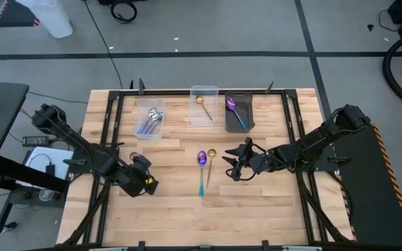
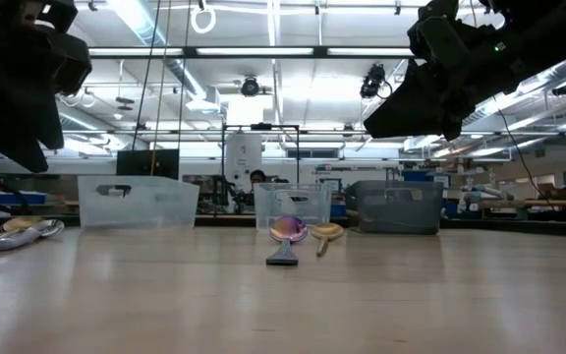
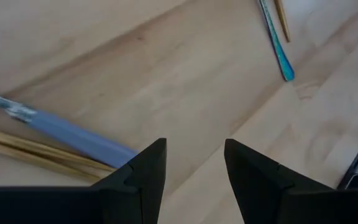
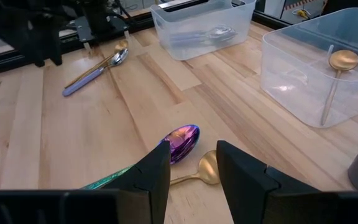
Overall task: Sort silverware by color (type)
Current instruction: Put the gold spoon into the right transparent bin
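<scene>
Near the middle of the bench (image 1: 173, 202), an iridescent spoon (image 1: 202, 167) and a gold spoon (image 1: 211, 162) are lying side by side, bowls pointing to the far side. Just right of them the right claw (image 1: 233, 166) is hovering above the wood, fingers spread, gripping nothing. Along the far edge three bins are standing in a row: the left clear bin (image 1: 149, 120) is holding silver spoons (image 4: 204, 36), the middle clear bin (image 1: 204, 106) is holding one gold spoon (image 4: 335, 78), and the dark bin (image 1: 239, 113) is holding an iridescent spoon (image 1: 234, 110). On the near left the left claw (image 1: 145, 183) is hanging low over the bench, fingers spread and empty. Close beside it a silver spoon (image 4: 95, 71) and a gold spoon (image 4: 98, 64) are lying together on the wood.
</scene>
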